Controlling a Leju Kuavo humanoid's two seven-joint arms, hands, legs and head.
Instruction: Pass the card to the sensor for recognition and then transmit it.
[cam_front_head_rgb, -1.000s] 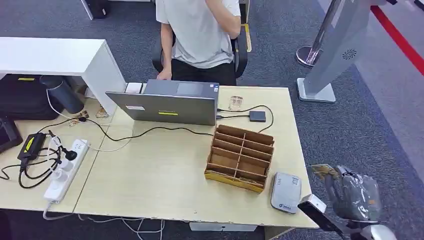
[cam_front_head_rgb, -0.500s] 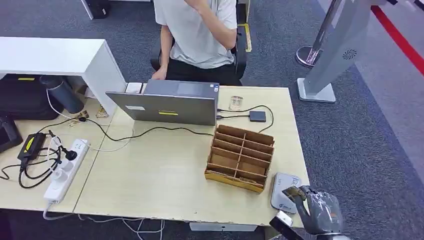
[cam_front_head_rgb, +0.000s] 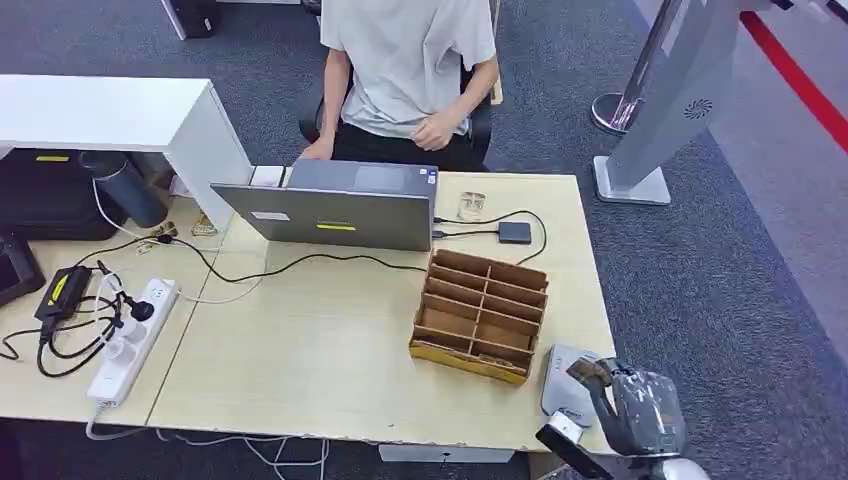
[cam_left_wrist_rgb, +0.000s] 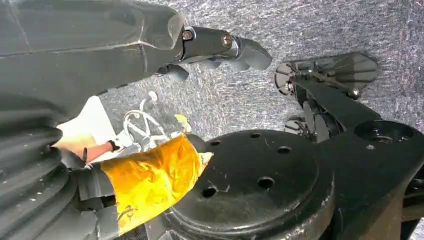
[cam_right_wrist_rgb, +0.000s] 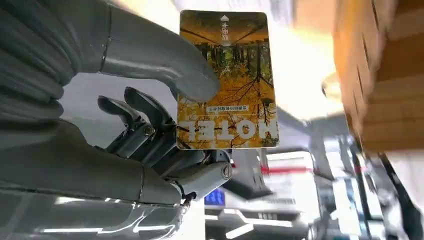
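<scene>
- The card (cam_right_wrist_rgb: 227, 80) is pinched in the right hand (cam_front_head_rgb: 632, 405), thumb on its printed face and the darker fingers (cam_right_wrist_rgb: 145, 120) behind it (a yellow woodland print marked HOTEL).
- In the head view that hand hangs at the near right corner of the tabletop (cam_front_head_rgb: 330, 350), over the near edge of the grey sensor (cam_front_head_rgb: 562, 385); whether card and sensor touch I cannot tell.
- Step in hand, by my reading: presenting the card for recognition, with the handing-on not yet begun.
- Next move likely calls for laying the card flat, close over the sensor's top, without loosening the pinch.
- Just beyond the sensor from the hand stands a wooden rack (cam_front_head_rgb: 482, 315).
- The left hand (cam_left_wrist_rgb: 220, 47) hangs over the floor, fingers loose and apart, holding nothing.
- A person (cam_front_head_rgb: 410, 60) sits beyond the far side.
</scene>
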